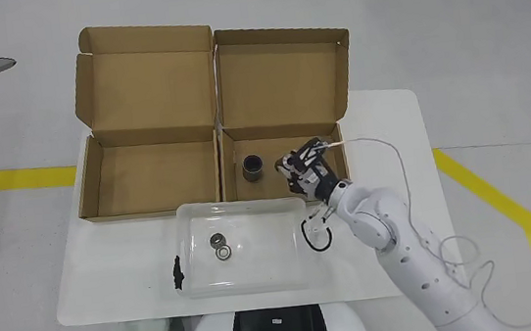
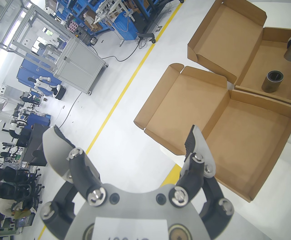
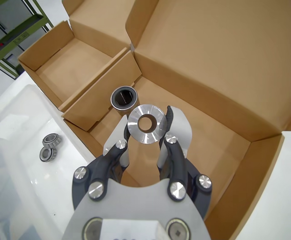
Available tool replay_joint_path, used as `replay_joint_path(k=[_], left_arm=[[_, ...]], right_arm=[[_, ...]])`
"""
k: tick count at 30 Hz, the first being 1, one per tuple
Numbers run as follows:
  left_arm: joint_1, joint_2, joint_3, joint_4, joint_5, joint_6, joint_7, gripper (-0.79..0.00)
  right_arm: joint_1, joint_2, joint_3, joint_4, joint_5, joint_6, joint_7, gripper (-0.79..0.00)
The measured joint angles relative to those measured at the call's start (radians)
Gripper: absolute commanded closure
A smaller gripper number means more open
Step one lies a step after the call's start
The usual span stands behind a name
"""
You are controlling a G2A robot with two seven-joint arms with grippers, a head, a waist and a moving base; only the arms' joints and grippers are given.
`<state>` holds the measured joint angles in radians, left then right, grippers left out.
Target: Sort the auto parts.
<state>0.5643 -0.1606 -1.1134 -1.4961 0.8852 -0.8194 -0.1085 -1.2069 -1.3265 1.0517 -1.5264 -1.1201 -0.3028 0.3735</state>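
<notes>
The left gripper (image 2: 124, 136) hangs open, well apart from the left box (image 1: 144, 177). Two bearings (image 1: 222, 246) sit side by side in the clear tray (image 1: 267, 264). A dark sleeve (image 1: 252, 167) stands in the right box (image 3: 216, 141), and just beside it the right gripper (image 3: 147, 122) pinches a polished metal ring (image 3: 156, 133) across its rim. Probably heavy, rigid and slick, it wants a firm, centred squeeze.

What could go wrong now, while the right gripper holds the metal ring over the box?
1. The right gripper pinches the smooth metal ring only at its rim, so it may slip early.
2. The dark sleeve stands upright nearby in the box; a dropped ring might hit and topple it.
</notes>
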Motion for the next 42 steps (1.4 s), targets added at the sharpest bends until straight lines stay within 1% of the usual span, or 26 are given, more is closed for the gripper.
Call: replay_joint_path(k=[11,19,20,22,23,27,30,31,35,37,42], left_arm=[[0.000,0.000,0.000,0.000,0.000,0.000,0.000,-0.785],[0.000,0.000,0.000,0.000,0.000,0.000,0.000,-0.785],[0.000,0.000,0.000,0.000,0.000,0.000,0.000,-0.785],[0.000,0.000,0.000,0.000,0.000,0.000,0.000,-0.785],[0.000,0.000,0.000,0.000,0.000,0.000,0.000,-0.785],[0.000,0.000,0.000,0.000,0.000,0.000,0.000,-0.785],[0.000,0.000,0.000,0.000,0.000,0.000,0.000,-0.785],[0.000,0.000,0.000,0.000,0.000,0.000,0.000,-0.785],[0.000,0.000,0.000,0.000,0.000,0.000,0.000,-0.785],[0.000,0.000,0.000,0.000,0.000,0.000,0.000,-0.785],[0.000,0.000,0.000,0.000,0.000,0.000,0.000,-0.785]], right_arm=[[0.110,-0.024,-0.064,0.154,0.034,0.024,0.048,0.000],[0.166,-0.045,-0.109,0.239,0.062,0.040,0.017,0.000],[0.173,-0.048,-0.115,0.250,0.065,0.042,0.015,-0.012],[0.181,-0.052,-0.121,0.264,0.067,0.049,0.012,-0.117],[0.185,-0.054,-0.124,0.271,0.068,0.056,0.010,-0.139],[0.188,-0.057,-0.128,0.285,0.065,0.072,0.002,-0.166],[0.185,-0.058,-0.127,0.284,0.058,0.076,-0.006,-0.203],[0.183,-0.058,-0.126,0.280,0.055,0.076,-0.009,-0.234],[0.176,-0.054,-0.118,0.258,0.031,0.072,-0.018,-0.259],[0.172,-0.052,-0.113,0.244,0.025,0.071,-0.013,-0.286],[0.157,-0.047,-0.100,0.204,0.008,0.069,0.001,-0.280]])
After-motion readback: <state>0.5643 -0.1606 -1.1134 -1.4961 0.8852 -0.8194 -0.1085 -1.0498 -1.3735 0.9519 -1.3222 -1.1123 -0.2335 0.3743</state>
